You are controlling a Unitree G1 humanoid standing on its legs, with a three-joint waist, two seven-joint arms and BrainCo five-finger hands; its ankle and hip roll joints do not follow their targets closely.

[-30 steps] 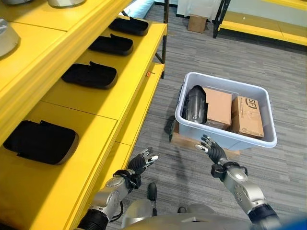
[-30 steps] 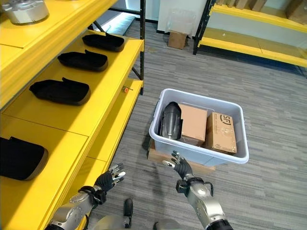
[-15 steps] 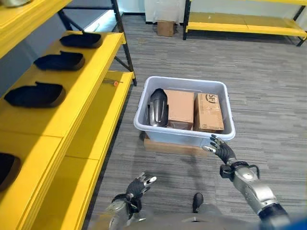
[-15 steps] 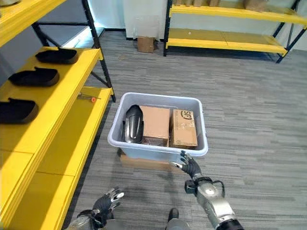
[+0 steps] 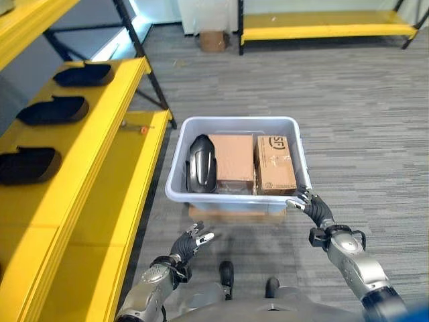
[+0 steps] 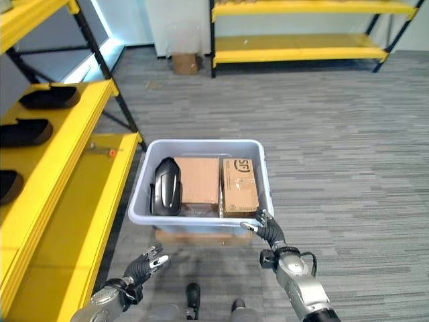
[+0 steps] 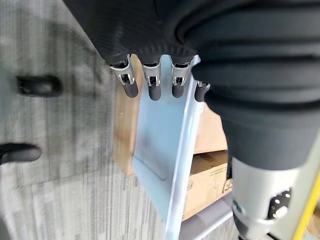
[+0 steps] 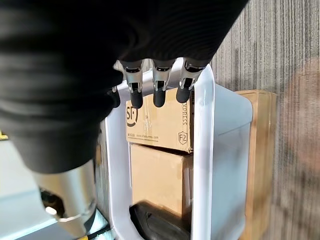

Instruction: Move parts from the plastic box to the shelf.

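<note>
A pale grey plastic box (image 5: 228, 196) stands on the floor on a flat cardboard pad. Inside lie a black curved part (image 5: 201, 163) on the left and two cardboard boxes (image 5: 234, 159) (image 5: 275, 164) beside it. My right hand (image 5: 315, 210) is open, its fingertips (image 8: 159, 92) at the box's front right corner, just short of the rim (image 8: 200, 165). My left hand (image 5: 190, 243) is open and empty, low over the floor before the box's front left; its fingers (image 7: 150, 85) point at the box wall (image 7: 160, 140). The yellow shelf (image 5: 87, 154) runs along the left.
Three black parts (image 5: 84, 74) (image 5: 53, 109) (image 5: 27, 164) lie on the shelf's upper board. A small red-tipped tool (image 5: 137, 126) rests on the lower board. Another yellow rack (image 5: 322, 23) and a cardboard box (image 5: 214, 40) stand at the back. Grey carpet surrounds the plastic box.
The camera has swung right, so the box now sits central. My right hand has gone from the box's front middle to its front right corner. The left hand has left the shelf edge.
</note>
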